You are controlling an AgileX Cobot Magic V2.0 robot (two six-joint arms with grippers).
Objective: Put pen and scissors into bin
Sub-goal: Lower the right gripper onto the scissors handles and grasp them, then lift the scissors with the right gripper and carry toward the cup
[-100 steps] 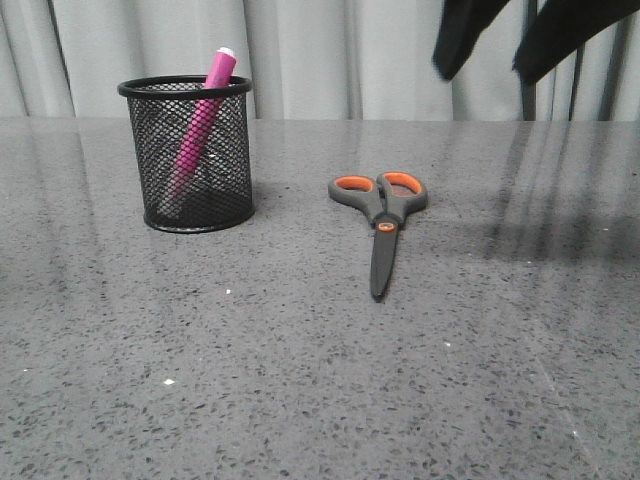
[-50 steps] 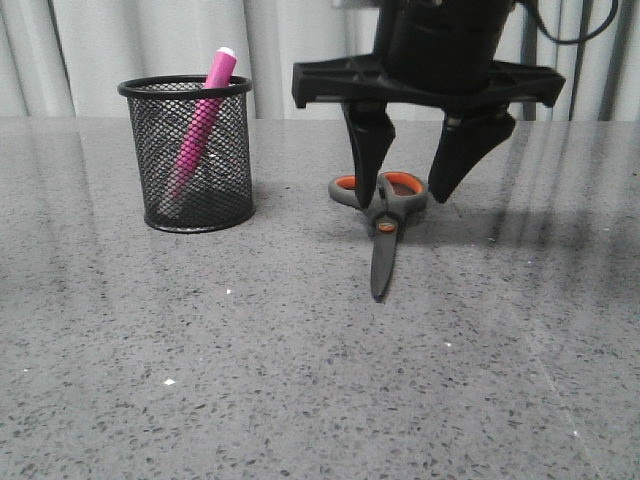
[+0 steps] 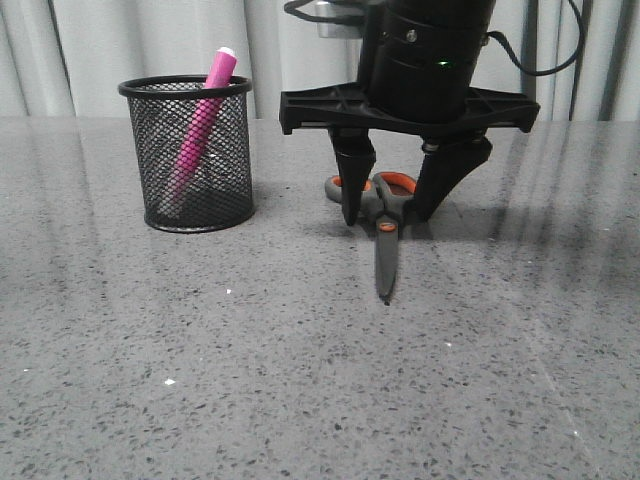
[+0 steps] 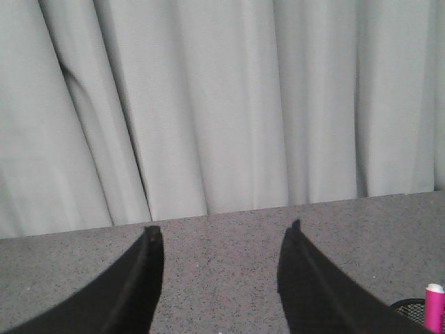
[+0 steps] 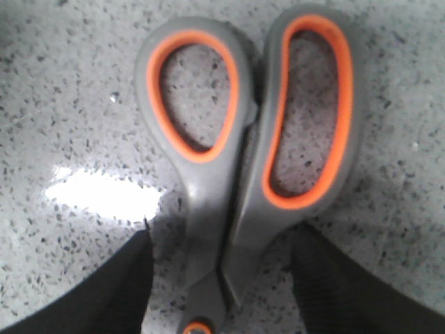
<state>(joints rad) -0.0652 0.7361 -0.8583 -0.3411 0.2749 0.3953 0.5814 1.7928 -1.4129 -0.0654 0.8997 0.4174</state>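
Spread jaws of the right gripper straddle the dark grey scissors with orange-lined loops, lying flat on the speckled grey table; its body hides part of the loops. Parted left gripper hangs apart. Magenta pen leans inside the black mesh cup.

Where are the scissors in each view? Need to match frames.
Front view: scissors lie flat on the table right of the mesh cup, loops away from the camera, right pincer open astride the handles.
Left wrist view: not in it; only the pen's tip, the cup rim and the open left pincer.
Right wrist view: fills the picture, orange loops up.
Shared landmark: the speckled grey table.
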